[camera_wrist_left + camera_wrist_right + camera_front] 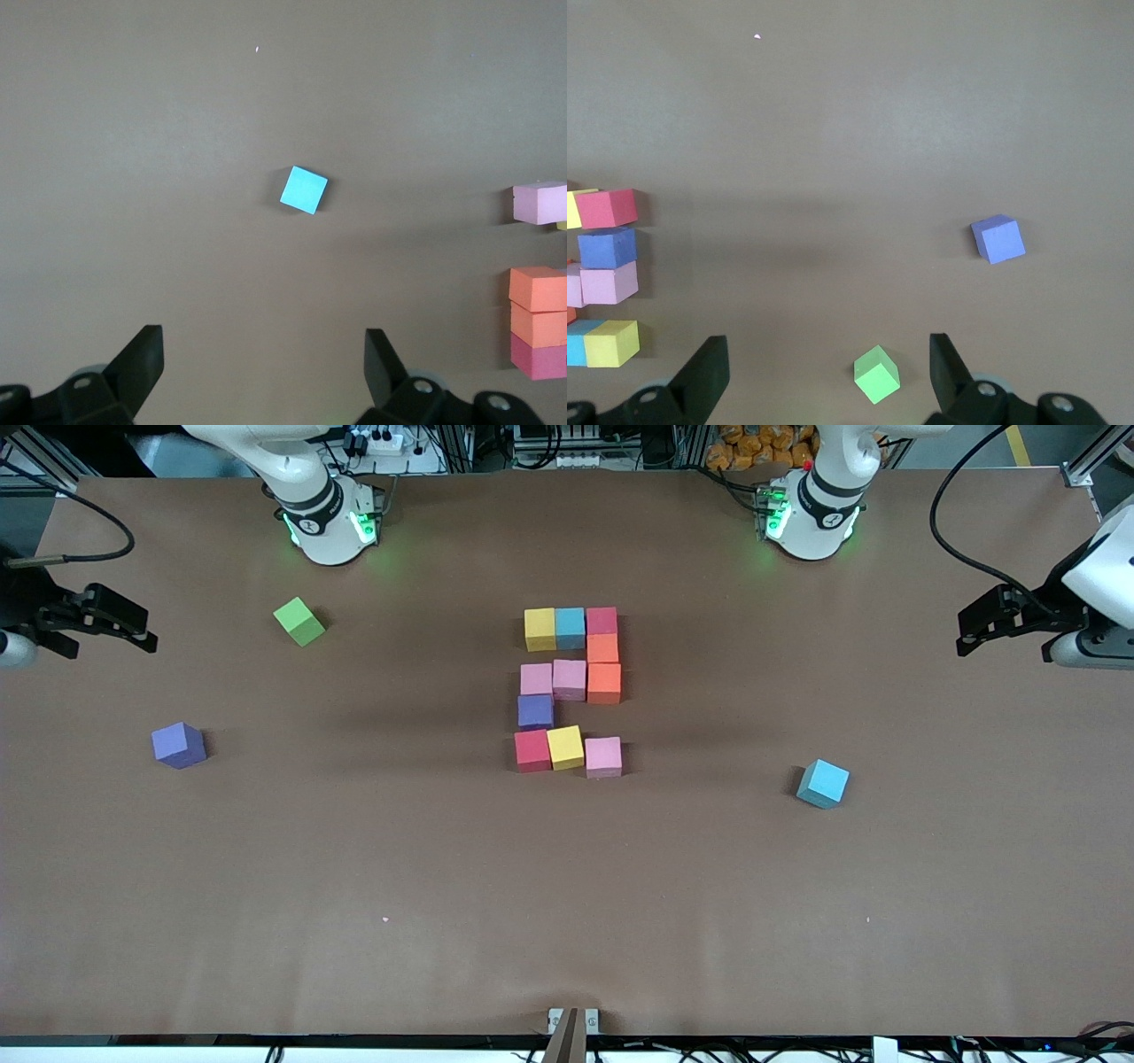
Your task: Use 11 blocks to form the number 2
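Blocks form a finished-looking number 2 (569, 689) mid-bench – eleven cubes. Spare lime cube (299, 621), purple cube (179, 745) and blue cube (823, 783) lie well apart from it. Left pincer (974, 627) and right pincer (124, 625) wait released, empty – little seems left.

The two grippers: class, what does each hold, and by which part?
Nothing is held. The left gripper and the right gripper both stand open and empty over the table's ends.

Open table (567, 886) all around the number 2 (570, 689); three stray cubes well apart.
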You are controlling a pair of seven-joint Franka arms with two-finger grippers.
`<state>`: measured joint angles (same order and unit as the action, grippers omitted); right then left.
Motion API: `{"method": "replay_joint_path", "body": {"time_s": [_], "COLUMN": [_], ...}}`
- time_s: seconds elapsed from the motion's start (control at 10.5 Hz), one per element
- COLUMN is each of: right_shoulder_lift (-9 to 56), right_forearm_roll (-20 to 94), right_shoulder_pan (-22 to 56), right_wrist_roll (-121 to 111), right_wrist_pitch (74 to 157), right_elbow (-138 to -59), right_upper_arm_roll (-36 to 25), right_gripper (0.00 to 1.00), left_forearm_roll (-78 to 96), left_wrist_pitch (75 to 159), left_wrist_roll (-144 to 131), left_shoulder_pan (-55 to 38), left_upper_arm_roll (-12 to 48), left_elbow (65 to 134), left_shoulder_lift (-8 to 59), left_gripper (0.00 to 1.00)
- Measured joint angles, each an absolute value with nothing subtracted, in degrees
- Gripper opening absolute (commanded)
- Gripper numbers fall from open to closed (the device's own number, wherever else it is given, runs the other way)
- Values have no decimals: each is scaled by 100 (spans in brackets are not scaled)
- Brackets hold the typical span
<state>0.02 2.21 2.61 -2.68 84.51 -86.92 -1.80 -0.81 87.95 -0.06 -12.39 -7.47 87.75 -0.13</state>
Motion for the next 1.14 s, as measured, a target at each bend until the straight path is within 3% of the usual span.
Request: {"method": "replay_joint_path", "body": {"time_s": [0.29, 0.57, 1.14], "right_shoulder_lift": [2, 2, 3], "right_forearm_roll": [222, 222, 222], "right_shoulder_pan": [399, 414, 409], "right_wrist_roll": [-268, -268, -268], "right_wrist_pitch": [8451, 8423, 8415], "right_elbow": [-8693, -8699, -8744], "right_upper_arm_roll": [-129, -131, -142], "right_gripper": [100, 100, 100], "left_forearm_roll": [-132, -143, -145], "left_wrist_pitch": [8799, 8806, 8799], "left_wrist_roll": [-8, -45, -29], "left_shoulder_pan": [-1148, -622, -460], "left_upper_arm_roll": [-656, -1, 63], "left_elbow": [8780, 8780, 8735], "left_shoulder_lift": [-15, -12, -29], "left_gripper": [100, 100, 100]}}
